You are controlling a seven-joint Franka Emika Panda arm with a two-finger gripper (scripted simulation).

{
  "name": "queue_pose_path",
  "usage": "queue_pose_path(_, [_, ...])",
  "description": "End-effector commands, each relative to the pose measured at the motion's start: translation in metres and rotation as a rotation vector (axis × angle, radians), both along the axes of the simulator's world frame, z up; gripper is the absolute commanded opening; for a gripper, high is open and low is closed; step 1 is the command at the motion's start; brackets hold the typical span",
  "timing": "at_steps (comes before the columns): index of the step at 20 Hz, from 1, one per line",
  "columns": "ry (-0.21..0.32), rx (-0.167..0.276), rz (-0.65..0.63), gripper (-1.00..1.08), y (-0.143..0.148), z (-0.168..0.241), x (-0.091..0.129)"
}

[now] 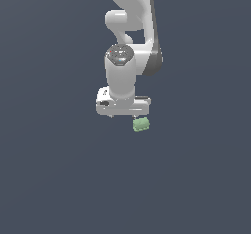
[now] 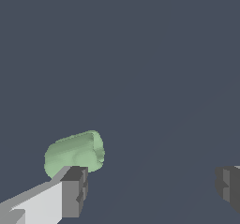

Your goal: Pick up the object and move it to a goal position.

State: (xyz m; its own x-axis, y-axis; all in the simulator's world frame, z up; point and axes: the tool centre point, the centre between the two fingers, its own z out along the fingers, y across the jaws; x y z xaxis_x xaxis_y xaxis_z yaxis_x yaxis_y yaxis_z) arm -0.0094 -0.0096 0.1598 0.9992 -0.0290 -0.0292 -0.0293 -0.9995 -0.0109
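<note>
Fingers of the gripper stand far apart in the wrist view, one dark pad at each side of the picture with bare floor between them: the pincer is released and grasps nothing. In the exterior view the gripper points straight down from the white arm, its fingertips showing only as short stubs under the broad white hand.

The object, a small pale green lumpy block, lies not between the fingers but just beyond one of them; in the wrist view that finger's pad overlaps the block's edge, and whether they touch cannot be told. In the exterior view the object sits just under the hand's end toward the exterior view's right, off the gripper's middle line.

No brand, label or writing can be read on the arm, the gripper or the block; a dark round cap on the wrist carries small marks too fine to make out.

The floor is a flat dark blue-grey plane running to every edge of both pictures, with no rim or wall in sight and open room on all sides of the arm.
</note>
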Motion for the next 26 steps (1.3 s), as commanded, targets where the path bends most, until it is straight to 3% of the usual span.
queue_pose_path(1, [0.000,0.000,0.000,1.00,0.000,0.000,0.000])
queue_pose_path(10, [0.020,-0.027,-0.010,1.00,-0.029,-0.001,-0.002])
queue_pose_path(26, [0.017,-0.027,-0.093,1.00,-0.019,-0.006,-0.003])
